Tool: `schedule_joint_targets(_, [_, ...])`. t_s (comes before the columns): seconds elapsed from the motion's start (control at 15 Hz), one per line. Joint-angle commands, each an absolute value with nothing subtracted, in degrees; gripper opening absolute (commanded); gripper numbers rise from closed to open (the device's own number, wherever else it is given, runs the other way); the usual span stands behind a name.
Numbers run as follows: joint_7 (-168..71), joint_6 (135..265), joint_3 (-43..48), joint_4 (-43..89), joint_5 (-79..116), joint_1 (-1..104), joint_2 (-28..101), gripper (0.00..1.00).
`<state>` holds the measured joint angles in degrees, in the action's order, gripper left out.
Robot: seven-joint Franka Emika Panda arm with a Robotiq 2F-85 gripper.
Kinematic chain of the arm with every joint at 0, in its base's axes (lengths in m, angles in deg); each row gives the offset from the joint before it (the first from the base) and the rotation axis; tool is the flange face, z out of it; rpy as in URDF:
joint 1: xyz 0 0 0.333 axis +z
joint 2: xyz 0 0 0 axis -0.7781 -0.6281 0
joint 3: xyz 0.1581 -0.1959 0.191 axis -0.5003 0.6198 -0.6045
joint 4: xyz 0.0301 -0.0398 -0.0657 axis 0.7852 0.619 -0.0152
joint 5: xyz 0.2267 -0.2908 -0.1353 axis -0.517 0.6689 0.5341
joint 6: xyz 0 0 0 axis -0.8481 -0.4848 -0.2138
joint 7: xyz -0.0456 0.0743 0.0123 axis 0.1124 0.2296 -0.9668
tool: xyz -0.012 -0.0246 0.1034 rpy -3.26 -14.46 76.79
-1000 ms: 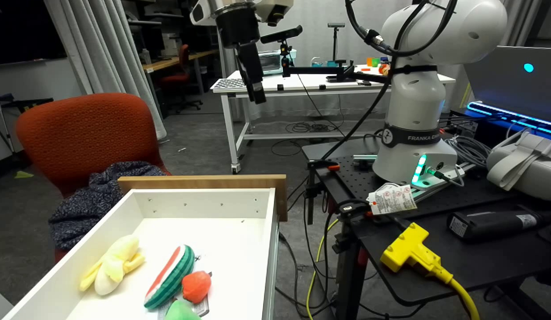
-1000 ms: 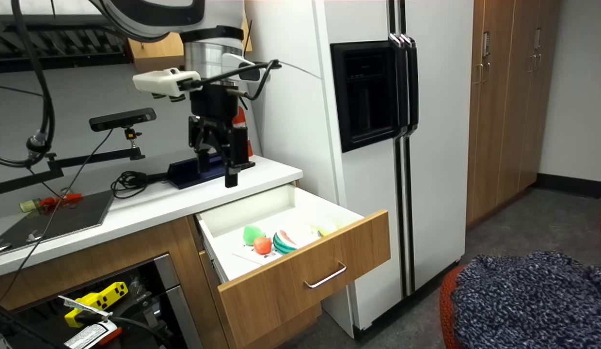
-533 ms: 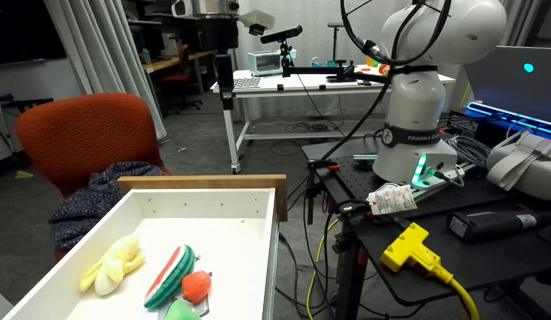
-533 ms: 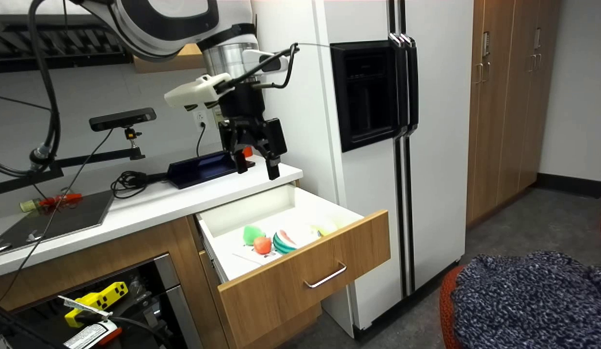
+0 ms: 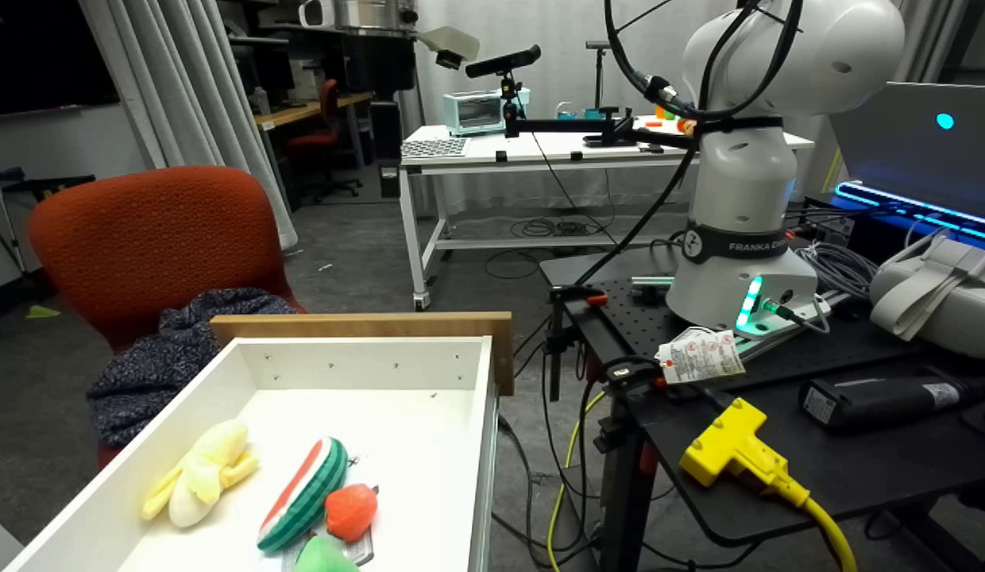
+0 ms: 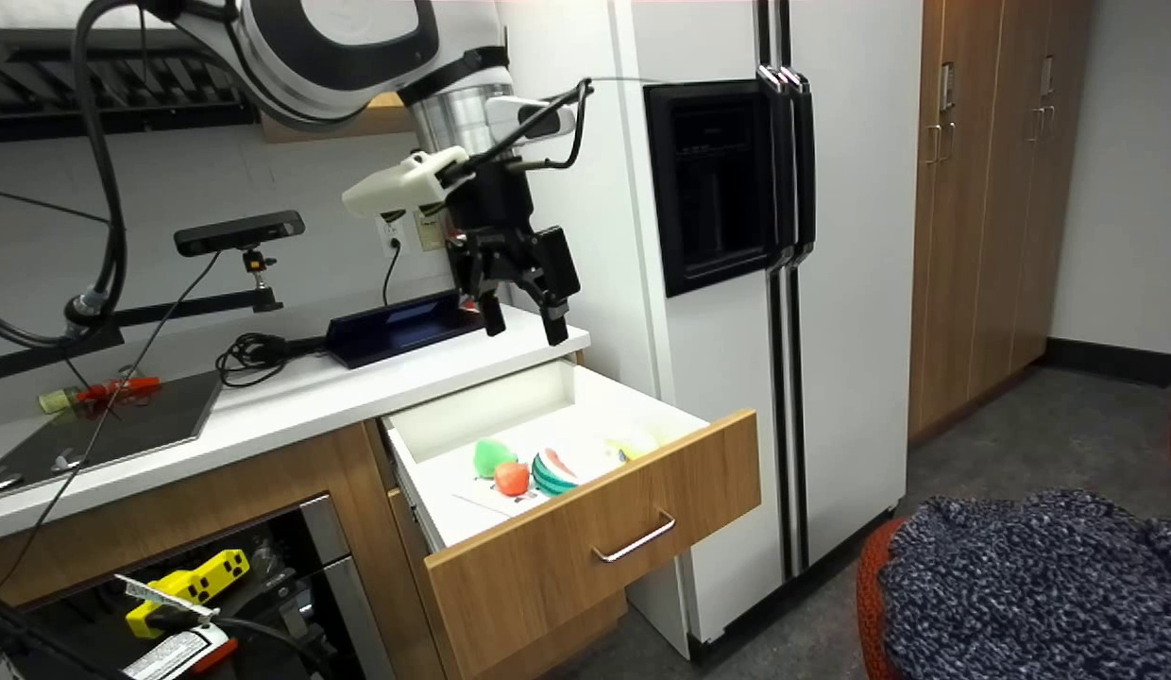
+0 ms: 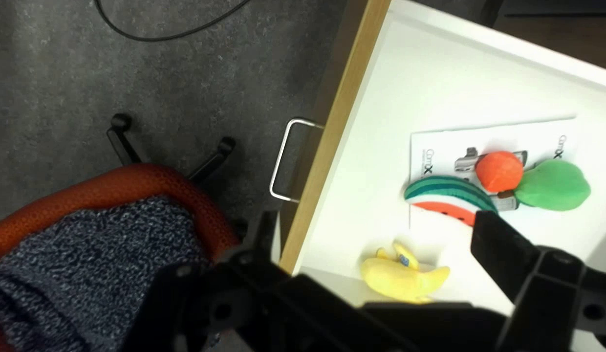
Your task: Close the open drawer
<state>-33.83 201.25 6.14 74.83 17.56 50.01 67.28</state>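
We saw the drawer (image 6: pixel 548 567) well open, the gripper (image 6: pixel 525 326) above it, jaws wide and empty; all the closing, we judged, remained.

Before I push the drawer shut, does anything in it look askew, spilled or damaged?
The printed sheet under the red toy lies askew in the drawer, not square with its front. I see nothing spilled or damaged.

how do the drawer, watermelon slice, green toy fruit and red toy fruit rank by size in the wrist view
Largest: drawer, by far
Middle: watermelon slice and green toy fruit, too alike to rank; a gripper finger covers part of the slice
Smallest: red toy fruit
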Motion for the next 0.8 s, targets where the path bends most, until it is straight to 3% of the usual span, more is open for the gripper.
schedule_joint_targets(0.0, [-35.9,207.1,6.1,69.2,20.5,47.0,60.7,1.00])
schedule_joint_targets(0.73, [-34.9,211.8,7.9,53.0,20.0,42.8,38.1,1.00])
